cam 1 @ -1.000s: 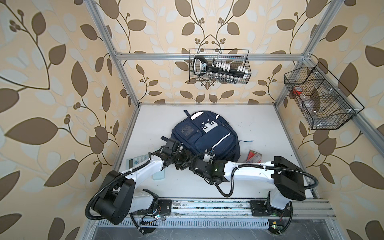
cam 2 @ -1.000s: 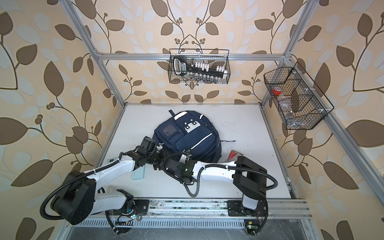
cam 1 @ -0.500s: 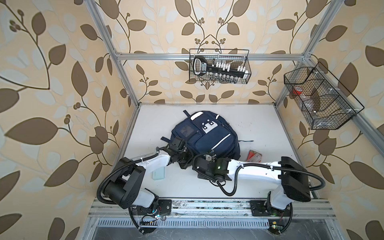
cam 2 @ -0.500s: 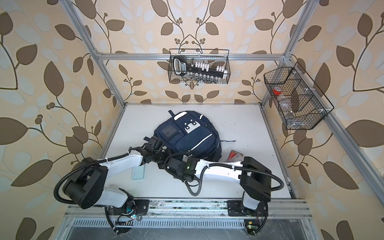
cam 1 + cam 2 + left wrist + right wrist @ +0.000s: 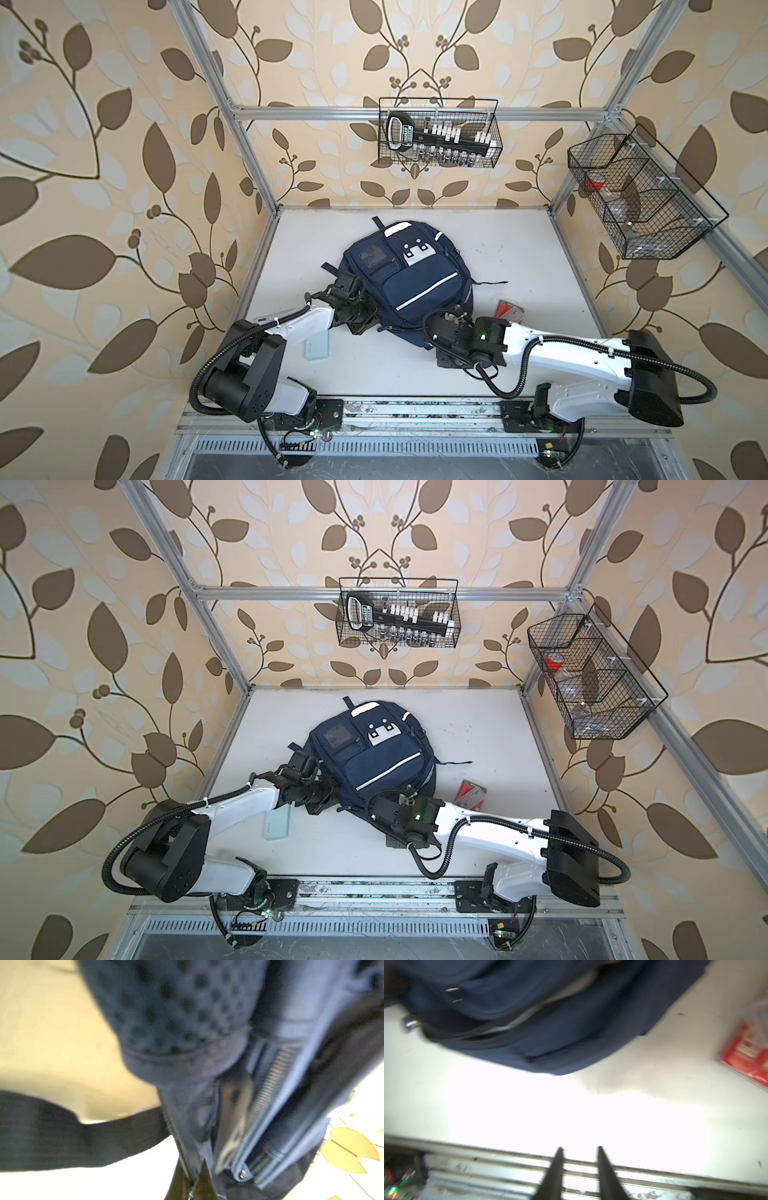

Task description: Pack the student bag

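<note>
Navy-blue fabric backpack with white stripes (image 5: 409, 286) flat on white table (image 5: 519, 257), long axis front-to-back, slightly skewed. Left gripper (image 5: 192, 1185) pinched shut on its left flank beside the metal zipper (image 5: 268, 1084); exact bite too blurred to call. Right gripper (image 5: 580, 1147) spread, empty, just off the near-right corner. Left nearer; probably a pull along the zipper next.

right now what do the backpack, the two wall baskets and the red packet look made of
backpack: navy woven fabric, matte, with soft creases and stitched pockets.
back basket and side basket: thin black wire, likely coated metal, in a see-through grid.
red packet: looks glossy, probably plastic film or card; too blurred to tell.
</note>
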### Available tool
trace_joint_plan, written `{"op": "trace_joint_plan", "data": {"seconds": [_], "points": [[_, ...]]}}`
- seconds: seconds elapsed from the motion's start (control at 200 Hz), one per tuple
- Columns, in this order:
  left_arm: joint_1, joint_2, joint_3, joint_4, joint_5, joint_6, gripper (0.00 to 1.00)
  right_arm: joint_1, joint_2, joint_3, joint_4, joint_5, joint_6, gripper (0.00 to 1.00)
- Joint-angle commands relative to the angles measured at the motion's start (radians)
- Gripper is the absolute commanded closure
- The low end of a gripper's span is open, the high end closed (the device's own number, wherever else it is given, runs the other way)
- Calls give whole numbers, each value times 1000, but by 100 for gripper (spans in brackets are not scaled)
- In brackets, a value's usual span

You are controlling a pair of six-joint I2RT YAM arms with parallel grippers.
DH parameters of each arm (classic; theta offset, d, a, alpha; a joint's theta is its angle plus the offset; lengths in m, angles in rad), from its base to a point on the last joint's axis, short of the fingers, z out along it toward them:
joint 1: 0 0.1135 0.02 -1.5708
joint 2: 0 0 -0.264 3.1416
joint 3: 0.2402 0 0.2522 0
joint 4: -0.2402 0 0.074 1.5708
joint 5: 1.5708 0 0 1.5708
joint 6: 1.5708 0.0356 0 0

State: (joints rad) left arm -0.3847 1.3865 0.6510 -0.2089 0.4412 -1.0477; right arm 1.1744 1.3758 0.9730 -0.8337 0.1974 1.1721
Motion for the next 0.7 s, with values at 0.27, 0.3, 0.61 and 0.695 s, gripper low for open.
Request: {"op": "trace_joint_plan", "data": {"seconds": [0.27, 0.3, 0.61, 0.695], "points": [[7, -225, 31, 385, 221, -129, 100, 117, 221, 416, 21, 233, -12, 36], [7, -234, 41, 394, 228, -129, 100, 112, 229, 440, 0, 254, -13, 36], [-2, -197, 55, 620, 327, -231, 100, 85, 523, 848, -485, 511, -53, 18], [-9, -204, 78, 583, 322, -201, 100, 74, 598, 939, -586, 588, -67, 16]]}}
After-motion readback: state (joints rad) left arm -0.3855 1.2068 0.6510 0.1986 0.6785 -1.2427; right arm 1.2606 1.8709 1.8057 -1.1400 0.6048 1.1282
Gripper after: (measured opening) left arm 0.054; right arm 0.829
